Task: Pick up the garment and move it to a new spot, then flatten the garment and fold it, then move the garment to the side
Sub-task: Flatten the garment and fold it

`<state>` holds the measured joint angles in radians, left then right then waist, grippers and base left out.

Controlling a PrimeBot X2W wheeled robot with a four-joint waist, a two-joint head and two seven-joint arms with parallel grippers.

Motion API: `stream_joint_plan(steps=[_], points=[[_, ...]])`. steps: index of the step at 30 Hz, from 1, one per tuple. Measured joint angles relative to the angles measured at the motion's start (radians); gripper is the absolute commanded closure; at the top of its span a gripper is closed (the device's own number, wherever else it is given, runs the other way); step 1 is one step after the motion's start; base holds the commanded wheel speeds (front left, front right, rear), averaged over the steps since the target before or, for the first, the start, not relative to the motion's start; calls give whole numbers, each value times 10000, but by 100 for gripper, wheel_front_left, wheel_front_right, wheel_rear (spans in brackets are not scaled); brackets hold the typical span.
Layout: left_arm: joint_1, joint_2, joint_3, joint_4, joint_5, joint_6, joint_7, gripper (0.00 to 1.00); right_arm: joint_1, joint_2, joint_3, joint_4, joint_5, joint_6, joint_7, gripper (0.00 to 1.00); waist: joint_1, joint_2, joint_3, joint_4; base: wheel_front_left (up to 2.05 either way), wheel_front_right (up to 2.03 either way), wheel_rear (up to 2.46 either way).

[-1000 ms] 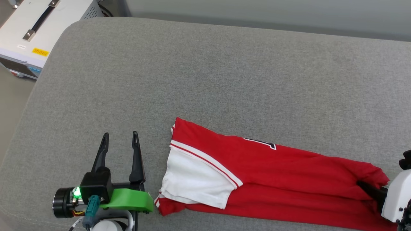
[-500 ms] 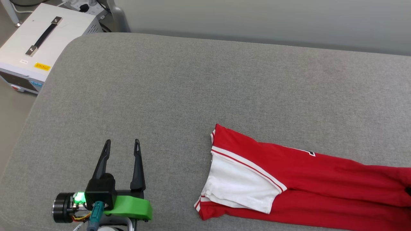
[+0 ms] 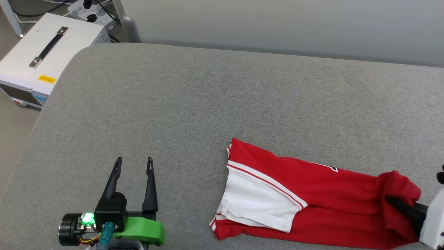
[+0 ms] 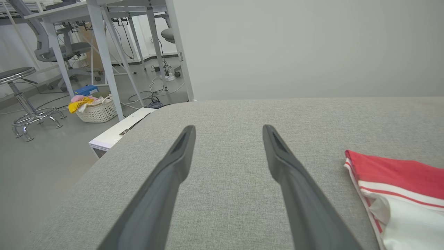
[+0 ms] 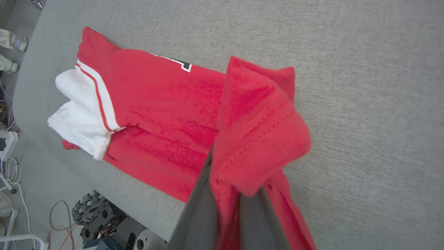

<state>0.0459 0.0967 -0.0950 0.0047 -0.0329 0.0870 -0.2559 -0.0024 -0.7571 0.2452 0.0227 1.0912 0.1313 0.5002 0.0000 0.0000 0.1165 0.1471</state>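
Note:
The garment [image 3: 312, 198], a red jersey with a white sleeve and a bit of black lettering, lies folded into a long strip on the grey cushioned surface [image 3: 222, 104] at the lower right. My right gripper [image 3: 393, 200] is shut on the garment's right end, which bunches up over its dark fingers [image 5: 204, 194]; the garment [image 5: 166, 114] stretches away from them. My left gripper [image 3: 133, 163] stands open at the lower left, apart from the garment, nothing between its fingers [image 4: 173, 166]. The garment's striped edge [image 4: 392, 180] lies to their right.
A white box with a black handle [image 3: 45, 52] stands on the floor beyond the surface's left edge. A pale wall runs along the back. Table legs, a stool [image 4: 20, 93] and a laundry basket [image 4: 95, 107] stand on the floor to the left. The robot's wheeled base [image 5: 104, 222] shows below the front edge.
The camera has tilted, shifting the scene. The garment has slid right, away from my left gripper, and its right end now bunches up over my right gripper's fingers. The left gripper stays open.

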Motion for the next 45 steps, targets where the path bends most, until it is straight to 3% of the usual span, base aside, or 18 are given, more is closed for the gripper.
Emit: stream_joint_plan(steps=[8,16,23,31,42,43,44,45], points=[[-72,-84,-284,102,79,-90,0,0,-1103,1135,1331,-1104,-667,0,928,100,0,0,247,259,0,0,0],[-278,-151,-405,127,104,-96,-2,0,-2653,2197,2892,-830,-1436,0,1124,100,0,0,589,467,0,0,0],[-403,-213,-474,134,105,-79,0,0,-4242,3030,4332,130,-2171,0,918,100,0,0,853,517,0,0,0],[-689,-282,-667,146,104,-61,0,0,-5593,3967,5567,2080,-2963,0,391,100,0,0,1140,636,0,0,0],[-852,-349,-853,240,98,42,0,0,-6196,4583,6617,4201,-3517,2,-803,100,0,0,1376,767,0,0,0],[-851,-353,-855,268,98,52,0,0,-6199,4562,6707,4215,-3601,2,-1030,95,0,0,1333,755,0,0,0],[-850,-355,-851,293,98,52,0,0,-6193,4548,6767,4190,-3630,2,-1214,71,0,0,1279,741,0,0,0],[-847,-355,-844,307,98,52,0,0,-6171,4535,6771,4138,-3559,2,-1352,0,1,0,1230,729,0,0,0]])
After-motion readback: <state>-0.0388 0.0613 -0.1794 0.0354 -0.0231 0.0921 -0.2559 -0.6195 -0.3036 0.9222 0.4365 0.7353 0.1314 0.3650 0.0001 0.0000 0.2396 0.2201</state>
